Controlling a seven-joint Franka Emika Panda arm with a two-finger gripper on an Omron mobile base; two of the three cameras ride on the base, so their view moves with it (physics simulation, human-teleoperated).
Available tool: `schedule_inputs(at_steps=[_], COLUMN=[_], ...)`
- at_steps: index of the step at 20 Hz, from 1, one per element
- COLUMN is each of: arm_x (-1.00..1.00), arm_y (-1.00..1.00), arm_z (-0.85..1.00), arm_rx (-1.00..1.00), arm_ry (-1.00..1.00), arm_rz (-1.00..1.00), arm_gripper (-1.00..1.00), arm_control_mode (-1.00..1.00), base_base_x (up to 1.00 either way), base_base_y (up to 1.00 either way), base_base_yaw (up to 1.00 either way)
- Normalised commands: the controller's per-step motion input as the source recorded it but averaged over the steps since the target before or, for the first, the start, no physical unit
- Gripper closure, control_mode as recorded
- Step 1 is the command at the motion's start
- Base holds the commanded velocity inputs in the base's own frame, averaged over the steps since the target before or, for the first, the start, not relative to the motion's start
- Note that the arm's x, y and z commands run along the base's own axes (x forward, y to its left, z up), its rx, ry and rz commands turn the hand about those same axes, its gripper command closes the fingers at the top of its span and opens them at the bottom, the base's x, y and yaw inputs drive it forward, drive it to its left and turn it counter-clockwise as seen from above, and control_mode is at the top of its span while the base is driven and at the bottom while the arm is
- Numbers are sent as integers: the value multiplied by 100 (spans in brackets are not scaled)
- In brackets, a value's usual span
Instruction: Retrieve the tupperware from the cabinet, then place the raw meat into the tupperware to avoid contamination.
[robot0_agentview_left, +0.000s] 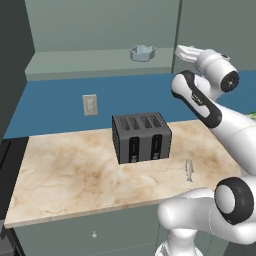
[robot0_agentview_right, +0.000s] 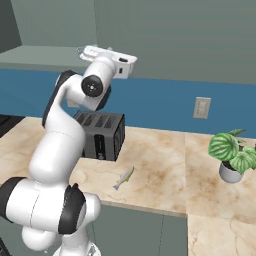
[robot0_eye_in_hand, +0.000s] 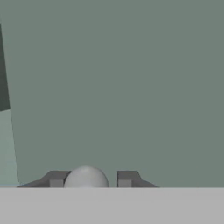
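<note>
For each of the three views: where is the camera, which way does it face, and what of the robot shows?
Left base view: behind the arm's left, looking forward and down at the counter, toaster, fish and the tupperware on the open cabinet shelf; arm at right.
Right base view: behind the arm's right, facing the same counter plus a potted plant; arm at left.
Hand view: on the hand, facing a cabinet door, fingers either side of a round knob.
Both base views share toaster, fish and arm.
</note>
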Motion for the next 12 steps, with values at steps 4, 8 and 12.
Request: schedule_inputs(at_steps=[4, 8, 12], arm_x=[0, 0, -1], arm_y=[-21, -31, -44], arm_z=[0, 0, 0], arm_rx=[0, 0, 0], arm_ry=[3, 5, 4], arm_rz=[6, 6, 8], arm_gripper=[100, 100, 100], arm_control_mode=[-100, -100, -100], base_base_x=[0, 0, 0], base_base_y=[0, 0, 0], base_base_yaw=[0, 0, 0])
